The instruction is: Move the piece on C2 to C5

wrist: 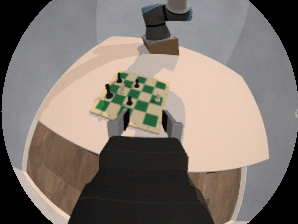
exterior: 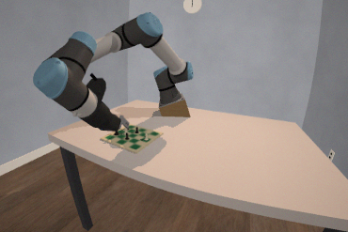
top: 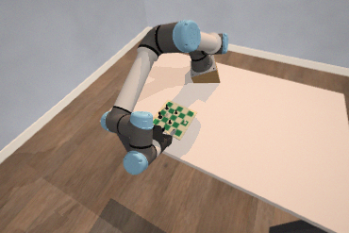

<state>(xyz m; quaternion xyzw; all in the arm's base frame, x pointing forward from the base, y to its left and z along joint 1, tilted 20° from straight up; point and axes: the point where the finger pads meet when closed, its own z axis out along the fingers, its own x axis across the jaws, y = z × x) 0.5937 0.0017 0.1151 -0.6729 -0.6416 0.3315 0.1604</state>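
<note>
A small green and cream chessboard (top: 190, 123) (exterior: 155, 135) (wrist: 150, 120) lies near the table's front left edge. Several dark pieces stand on it, among them one pawn-like piece (exterior: 136, 131) (wrist: 137, 83) and another (top: 170, 121) (exterior: 128, 136) (wrist: 129, 99). A pale piece (wrist: 158, 98) stands near the board's right side. The edge letters and digits are too small to read, so I cannot tell which piece is on C2. My gripper (top: 173, 133) (exterior: 124, 122) (wrist: 145, 116) is open and empty, low over the board's near edge.
The arm's base on its brown block (top: 206, 75) (exterior: 174, 109) (wrist: 161, 44) stands behind the board. The arm's elbow and forearm (top: 134, 133) (exterior: 71, 79) hang over the table's left edge. The table's front edge runs close to the board.
</note>
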